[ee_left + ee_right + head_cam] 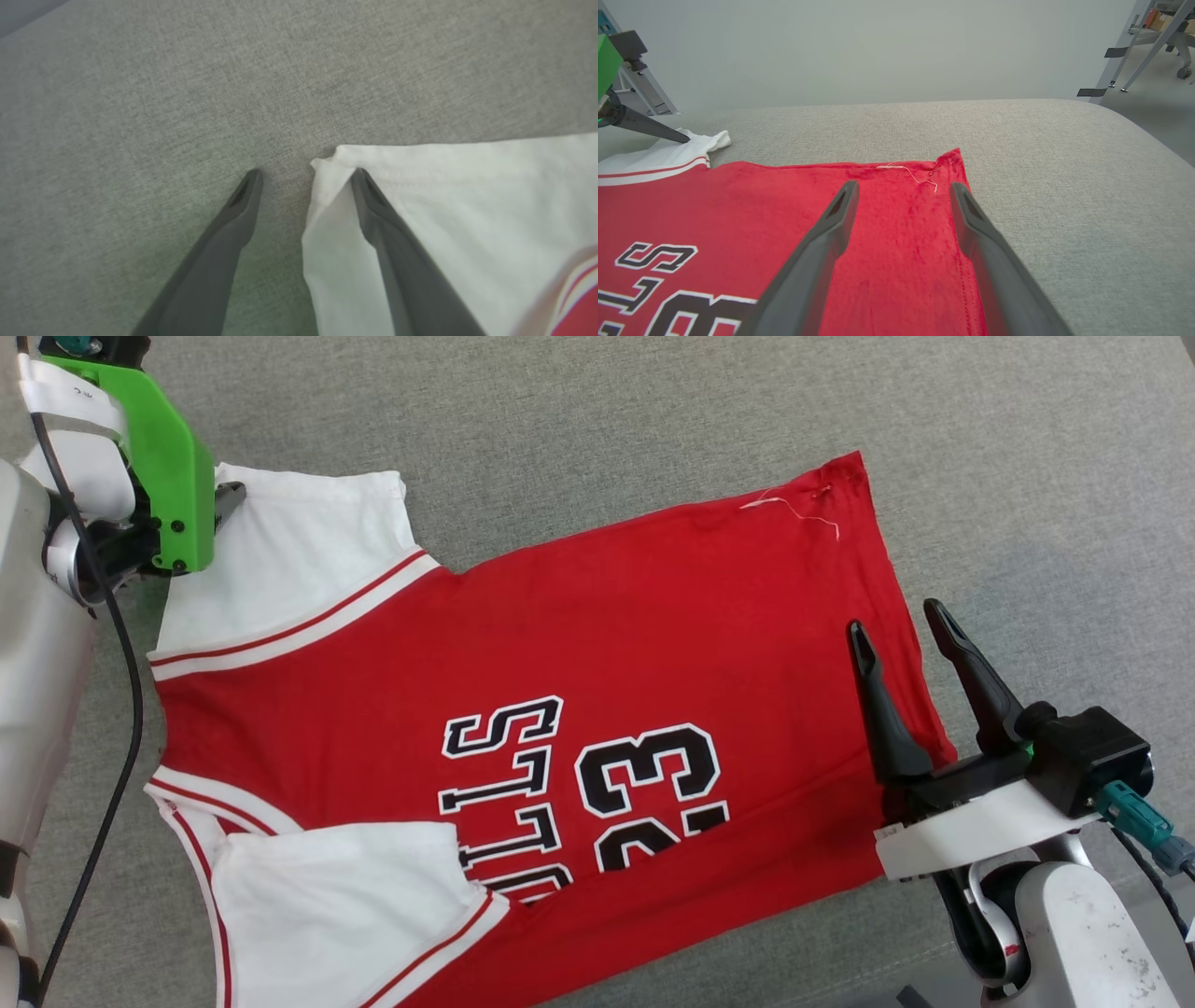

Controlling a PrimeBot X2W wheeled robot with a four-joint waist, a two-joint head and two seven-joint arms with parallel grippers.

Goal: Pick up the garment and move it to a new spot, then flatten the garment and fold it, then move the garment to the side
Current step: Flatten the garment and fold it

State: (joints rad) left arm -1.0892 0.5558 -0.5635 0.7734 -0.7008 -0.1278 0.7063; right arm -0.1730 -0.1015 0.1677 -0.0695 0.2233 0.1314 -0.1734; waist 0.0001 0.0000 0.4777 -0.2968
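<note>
The garment (653, 616) is a red jersey with white sleeves and a black "23" print, spread flat on the grey surface with its collar to the left and its hem to the right. The near sleeve (345, 905) lies folded over part of the print. My left gripper (224, 509) stands open at the far sleeve's outer corner (467, 196). One finger (387, 233) rests over the white cloth and the other over bare grey fabric. My right gripper (895, 620) hovers open above the hem edge (957, 224), with nothing between its fingers.
The grey upholstered surface (1027, 476) stretches beyond the garment on all sides and rounds off at its right edge (1148, 140). Metal frame legs (1115, 56) stand on the floor beyond it. A loose white thread (803, 513) hangs at the hem's far corner.
</note>
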